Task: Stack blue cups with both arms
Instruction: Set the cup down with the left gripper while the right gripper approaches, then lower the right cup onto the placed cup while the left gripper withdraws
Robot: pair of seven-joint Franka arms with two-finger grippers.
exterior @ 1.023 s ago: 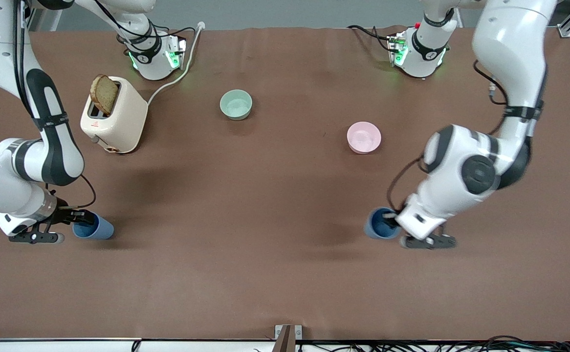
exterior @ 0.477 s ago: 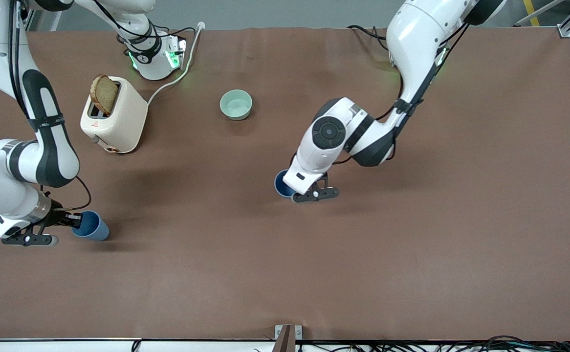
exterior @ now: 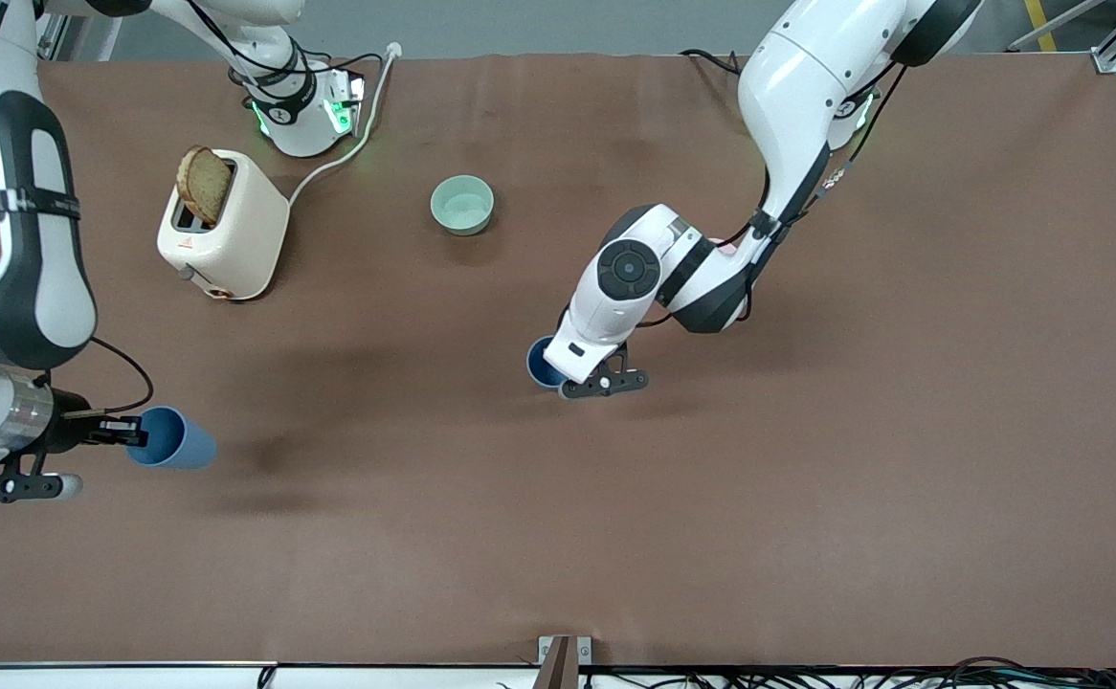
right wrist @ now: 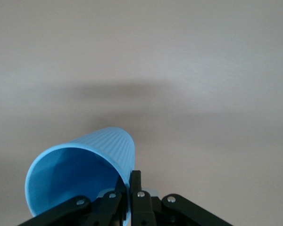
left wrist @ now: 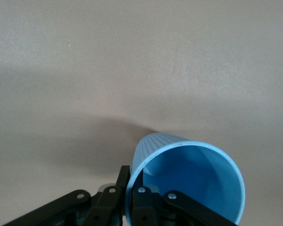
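Your left gripper (exterior: 558,368) pinches one blue cup's (exterior: 545,363) rim over mid-table; your right gripper (exterior: 122,433) clamps the other blue cup (exterior: 171,438), lifted over its own end; the cups sit well apart, so you close that gap.

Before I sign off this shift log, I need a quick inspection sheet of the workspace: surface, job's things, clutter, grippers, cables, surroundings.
Surface: brown table, no spills seen.
Job's things: two blue cups, one at the right arm's end, one mid-table; not stacked.
Clutter: toaster with a bread slice; green bowl; pink bowl mostly hidden by the left arm.
Grippers: right gripper shut on its cup's rim; left gripper likewise.
Cables: toaster cord; bundle along the table's near edge.
Surroundings: grey floor and metal frame parts beyond the table.
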